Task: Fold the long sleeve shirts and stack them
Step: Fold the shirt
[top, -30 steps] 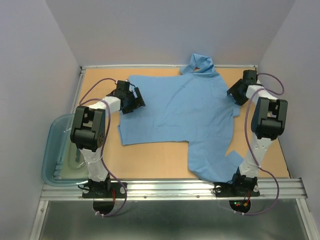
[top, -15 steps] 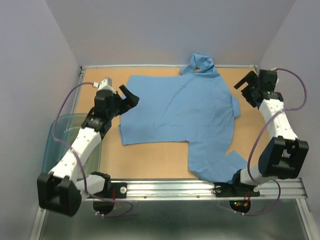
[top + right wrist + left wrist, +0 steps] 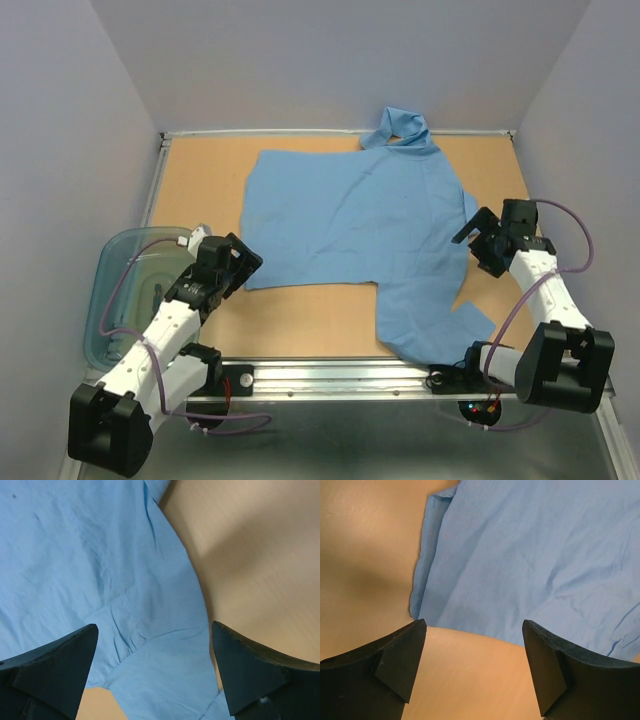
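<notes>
A light blue, thin cloth long sleeve shirt (image 3: 350, 220) lies spread flat over the middle of the tan wooden table (image 3: 195, 185). One sleeve (image 3: 400, 125) is bunched against the far edge, a little right of centre. The body reaches from left of centre to near the right edge, and a lower part trails down to the near edge, ending in a rumpled heap just beside the right arm's base. The shirt's left side is turned in on itself in a narrow fold, which the left wrist view shows as a doubled strip along the cloth's edge. The left gripper (image 3: 245, 268) hangs over bare wood by the shirt's near-left corner with its two black fingers (image 3: 395, 662) spread wide and nothing between them; the cloth's corner lies just ahead of the fingertips and apart from them. The right gripper (image 3: 470, 250) sits at the shirt's right side, about midway along the right edge of the table. Its jaws are likewise wide apart and empty, hovering over the seam where a sleeve joins the body, with bare wood showing to one side. A clear bluish plastic tub (image 3: 100, 290) stands on the table at its left edge near the near-left corner, with the left arm crossing above it.
</notes>
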